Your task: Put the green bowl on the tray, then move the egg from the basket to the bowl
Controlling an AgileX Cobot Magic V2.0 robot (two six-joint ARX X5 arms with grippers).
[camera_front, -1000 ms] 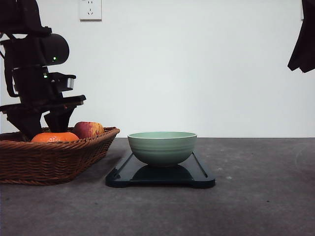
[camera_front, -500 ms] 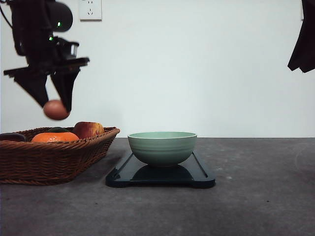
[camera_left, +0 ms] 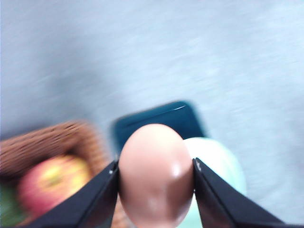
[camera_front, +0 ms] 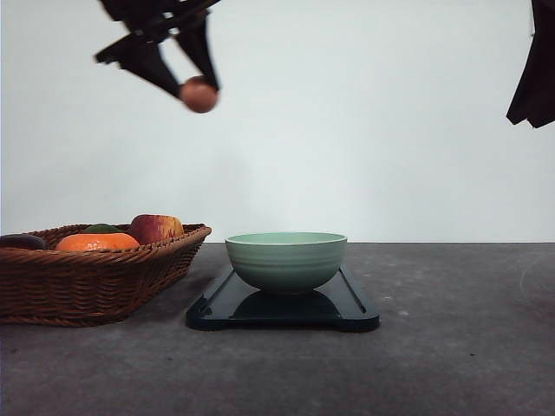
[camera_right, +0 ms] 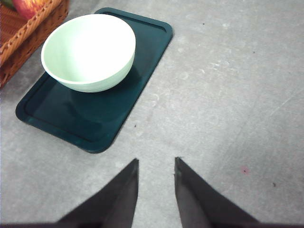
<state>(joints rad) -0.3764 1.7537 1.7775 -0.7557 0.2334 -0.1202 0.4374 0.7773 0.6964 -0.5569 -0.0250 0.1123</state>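
The pale green bowl point(camera_front: 286, 259) stands empty on the dark tray point(camera_front: 282, 310) at the table's middle, also seen as green bowl point(camera_right: 88, 52) on tray point(camera_right: 95, 114). High above the gap between basket and bowl, my left gripper point(camera_front: 199, 94) is shut on the brown egg point(camera_front: 199, 94). In the left wrist view the egg point(camera_left: 156, 173) sits clamped between both fingers, with tray point(camera_left: 161, 116), bowl point(camera_left: 218, 166) and basket point(camera_left: 42, 147) blurred below. The wicker basket point(camera_front: 95, 277) rests at the left. My right gripper point(camera_right: 156, 164) hangs open over bare table, right of the tray.
In the basket lie an orange point(camera_front: 97, 242), a red-yellow apple point(camera_front: 156, 228) and a dark item point(camera_front: 22, 242) at its left end. A dark part of the right arm point(camera_front: 533, 65) hangs at the upper right. A white wall stands behind the table.
The left gripper rose out of the basket with the egg, then swung up and to the right, toward the bowl. The right arm, bowl and tray stayed put.
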